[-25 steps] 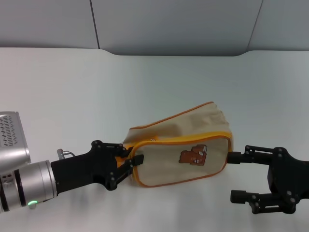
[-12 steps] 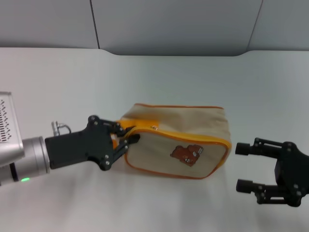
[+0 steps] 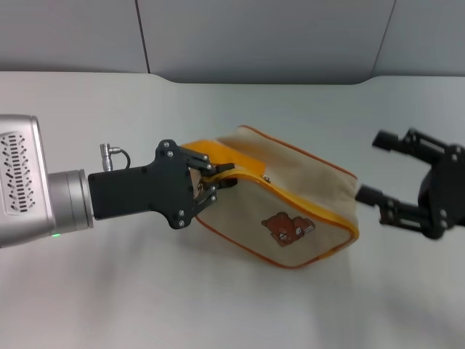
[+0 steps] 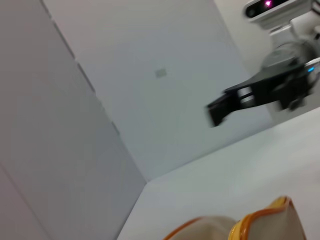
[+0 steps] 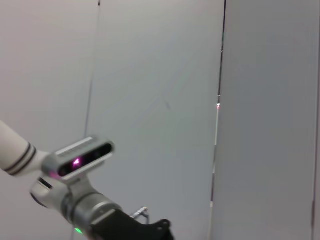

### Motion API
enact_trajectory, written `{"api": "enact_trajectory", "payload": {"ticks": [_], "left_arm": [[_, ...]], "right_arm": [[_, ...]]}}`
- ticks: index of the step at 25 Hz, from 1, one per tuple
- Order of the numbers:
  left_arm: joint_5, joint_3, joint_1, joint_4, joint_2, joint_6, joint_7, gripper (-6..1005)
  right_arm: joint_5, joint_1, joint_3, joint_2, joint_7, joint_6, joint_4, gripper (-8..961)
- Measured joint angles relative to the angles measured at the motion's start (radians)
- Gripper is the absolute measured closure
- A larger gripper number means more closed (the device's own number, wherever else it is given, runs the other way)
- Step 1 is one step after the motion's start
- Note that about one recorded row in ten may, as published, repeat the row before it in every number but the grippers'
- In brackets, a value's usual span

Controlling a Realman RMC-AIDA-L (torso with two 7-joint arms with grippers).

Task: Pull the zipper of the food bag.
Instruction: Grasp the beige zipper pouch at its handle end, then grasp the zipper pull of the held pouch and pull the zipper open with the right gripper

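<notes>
Change, bag: over the last 1 second the food bag [image 3: 287,211] has swung round; its left end has risen and moved up the surface [image 3: 109,131], so the long side with the bear patch [image 3: 288,227] now slopes down toward the right.
Change, right arm: the right end effector [image 3: 385,171] was touching the bag's right end 1 second ago; it has pulled back, and now hangs off that end with its 2 fingers [image 3: 386,204] spread wide, holding nothing.
Change, left arm: the left end effector [image 3: 211,183] has kept its grip on the bag's left end and carried it along; its fingers are pressed together there, at the orange edging, though exactly which part they pinch is hidden by the black housing.
Zipper: the zipper [image 3: 251,174] runs along the bag's top edge, with a small silver pull showing near [image 3: 266,179]; whether it is open at all I cannot tell.
Meaning for the task: judged from this, only 1 arm now steadies the bag, and the pull itself looks untouched, so the pulling is probably not yet done.
Surroundings: grey wall panels [image 3: 261,36] behind the surface; the left wrist view shows the bag's orange-trimmed corner [image 4: 260,222] and the right arm farther off.
In the way: nothing lies between the right end effector and the zipper; the tilted, slack bag may shift when tugged.
</notes>
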Motion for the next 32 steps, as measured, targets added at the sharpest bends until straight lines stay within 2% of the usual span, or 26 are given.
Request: {"api": "enact_trajectory", "payload": {"ticks": [6, 10, 12, 15, 17, 24, 29, 32], "left_arm": [[0.000, 0.005, -0.010, 0.025, 0.000, 0.010, 0.008, 895], [-0.001, 0.001, -0.017, 0.025, 0.000, 0.002, 0.014, 896], [-0.001, -0.003, -0.022, 0.025, -0.002, -0.006, 0.015, 896], [-0.002, -0.010, -0.026, 0.022, -0.002, -0.009, 0.015, 896], [-0.004, -0.015, -0.028, 0.020, -0.002, -0.011, 0.015, 896], [-0.005, -0.019, -0.030, 0.021, -0.002, -0.013, 0.015, 896], [-0.005, -0.019, -0.032, 0.023, -0.002, -0.014, 0.015, 896], [-0.005, -0.019, -0.035, 0.023, -0.002, -0.015, 0.015, 896]], "right_arm": [[0.004, 0.088, -0.022, 0.003, -0.015, 0.104, -0.049, 168], [0.001, 0.132, -0.106, 0.004, -0.026, 0.178, -0.081, 168], [0.002, 0.150, -0.183, 0.005, -0.055, 0.223, -0.098, 168], [0.004, 0.155, -0.214, 0.012, -0.087, 0.243, -0.104, 168], [0.005, 0.161, -0.223, 0.022, -0.130, 0.257, -0.106, 289], [0.004, 0.173, -0.271, 0.024, -0.156, 0.292, -0.108, 492], [0.006, 0.179, -0.314, 0.025, -0.157, 0.307, -0.109, 741], [0.007, 0.185, -0.334, 0.026, -0.157, 0.308, -0.109, 760]]}}
